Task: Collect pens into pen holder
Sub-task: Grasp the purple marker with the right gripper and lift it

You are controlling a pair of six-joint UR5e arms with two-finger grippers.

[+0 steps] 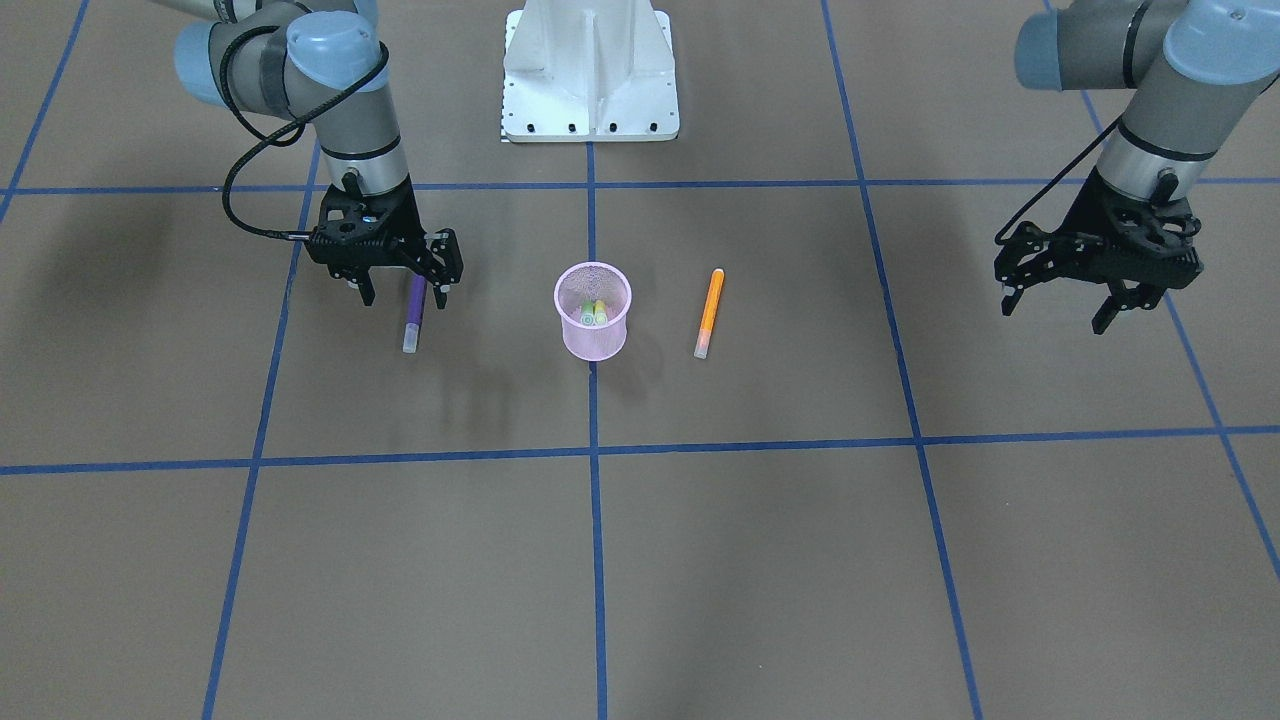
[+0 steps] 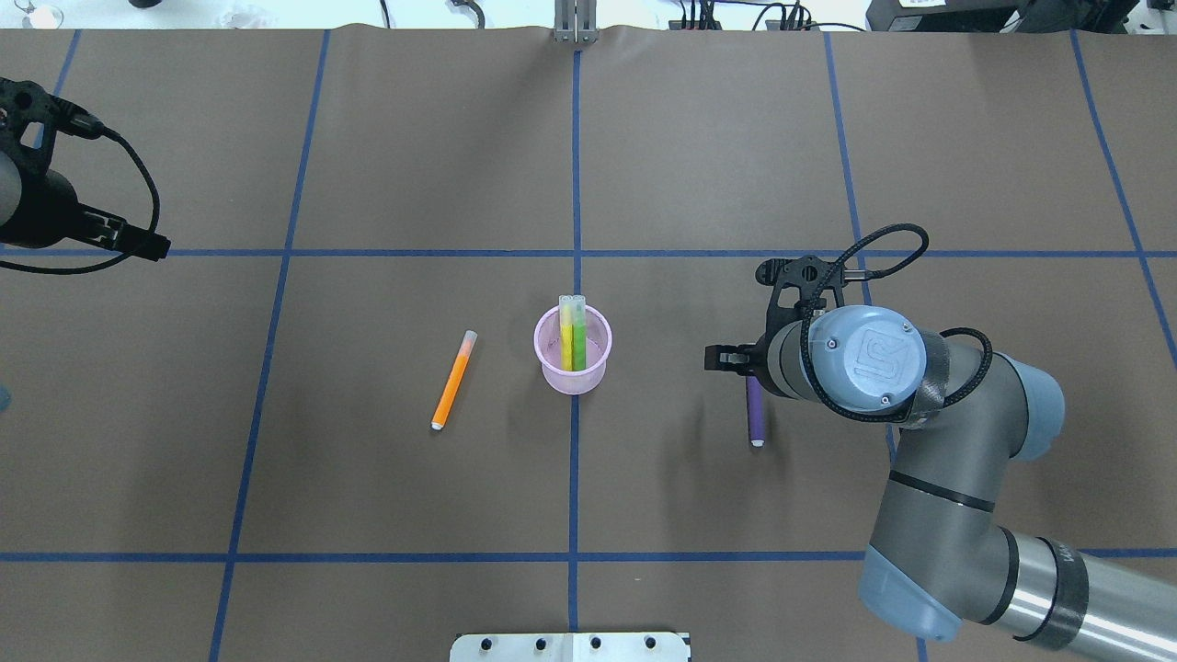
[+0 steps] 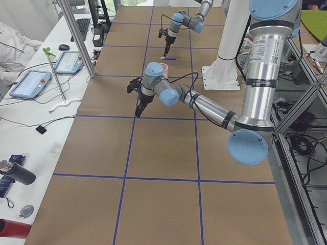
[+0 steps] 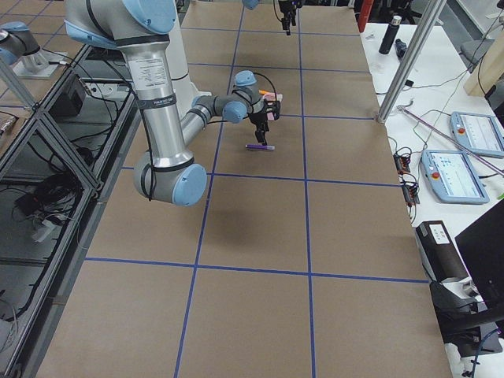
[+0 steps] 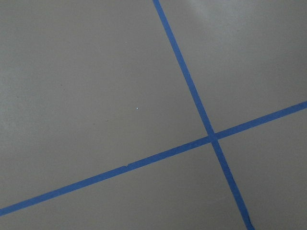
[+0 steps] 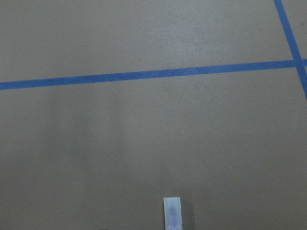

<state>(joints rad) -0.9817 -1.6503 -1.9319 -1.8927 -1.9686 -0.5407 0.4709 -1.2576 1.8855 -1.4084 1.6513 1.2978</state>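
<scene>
The pink mesh pen holder (image 1: 592, 322) stands upright at the table's middle, also in the overhead view (image 2: 573, 366). A green pen (image 2: 579, 338) and a yellow pen (image 2: 567, 338) stand inside it. An orange pen (image 1: 709, 313) lies flat beside the cup on the left arm's side. A purple pen (image 1: 414, 315) lies flat on the right arm's side. My right gripper (image 1: 403, 295) is open and low, its fingers either side of the purple pen's back end. The pen's pale cap (image 6: 171, 213) shows in the right wrist view. My left gripper (image 1: 1055, 312) is open and empty, far from the orange pen.
The white robot base (image 1: 590, 75) stands behind the cup. Blue tape lines (image 1: 592, 455) grid the brown table cover. The left wrist view shows only bare cover and a tape crossing (image 5: 211, 138).
</scene>
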